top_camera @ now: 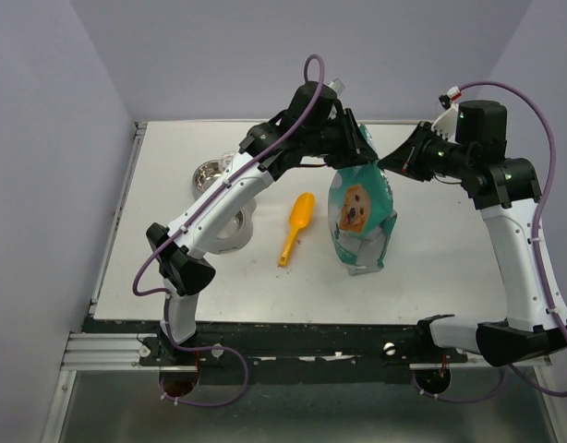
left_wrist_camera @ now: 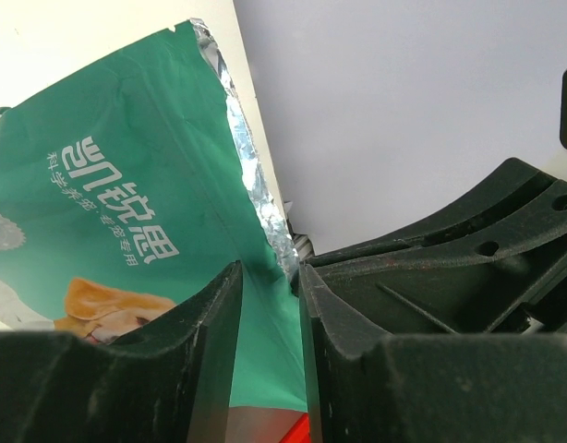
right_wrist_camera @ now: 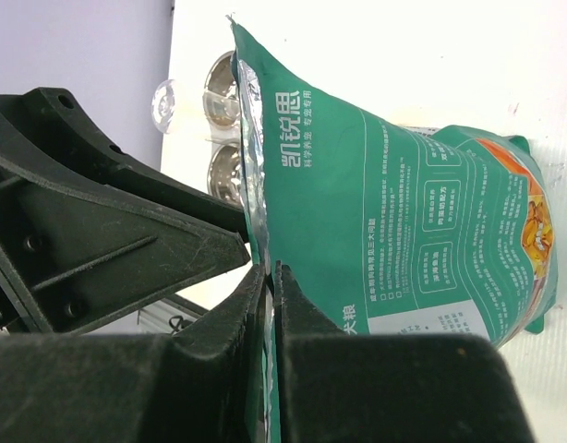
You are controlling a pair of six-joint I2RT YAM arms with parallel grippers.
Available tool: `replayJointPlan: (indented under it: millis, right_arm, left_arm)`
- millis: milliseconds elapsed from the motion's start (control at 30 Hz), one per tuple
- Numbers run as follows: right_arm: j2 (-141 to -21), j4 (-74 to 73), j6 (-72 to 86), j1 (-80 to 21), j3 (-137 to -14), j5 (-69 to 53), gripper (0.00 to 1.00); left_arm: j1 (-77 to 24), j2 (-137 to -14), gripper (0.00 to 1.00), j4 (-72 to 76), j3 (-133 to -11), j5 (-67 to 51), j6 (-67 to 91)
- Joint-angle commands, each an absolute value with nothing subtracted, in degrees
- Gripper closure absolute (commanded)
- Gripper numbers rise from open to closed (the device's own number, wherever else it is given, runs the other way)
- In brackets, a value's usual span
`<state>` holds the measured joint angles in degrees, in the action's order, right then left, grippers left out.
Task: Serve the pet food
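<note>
Pet food is hidden. Left end effector (left_wrist_camera: 270,277) and right end effector (right_wrist_camera: 268,272), arms stretched inward, are at the top of the bag (top_camera: 362,221) marked "凯锐思", only the right one pinching it.

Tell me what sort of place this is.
Probably a robot lab bench staged for pet feeding: a plain white table boxed in by blank walls, bolted-down robot arms, and a dog-food bag, orange scoop and steel bowls.
</note>
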<state>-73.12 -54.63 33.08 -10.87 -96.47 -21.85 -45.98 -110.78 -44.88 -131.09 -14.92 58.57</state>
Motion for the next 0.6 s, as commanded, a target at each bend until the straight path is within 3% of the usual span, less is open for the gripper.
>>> replayJointPlan:
  millis: [0, 233, 367, 567]
  right_arm:
    - [-72.8, -55.4, 32.0, -10.5, -96.4, -21.4, 0.85]
    - [-71.5, -52.8, 31.9, -10.5, -93.8, -25.2, 0.89]
    - [-71.4, -50.0, 32.4, -10.5, -90.9, -30.4, 1.0]
    - [-70.5, -46.5, 33.0, -10.5, -89.7, -34.5, 1.0]
  left_arm:
    - [-45.9, -109.4, 0.6, -44.5, -131.4, -16.2, 58.4]
    - [-45.9, -110.1, 0.6, -44.6, -131.4, -15.6, 58.7]
    - [-45.9, -110.3, 0.6, -44.9, -131.3, -15.2, 58.9]
    - [-46.1, -110.2, 0.66, -46.0, -131.1, -14.6, 58.7]
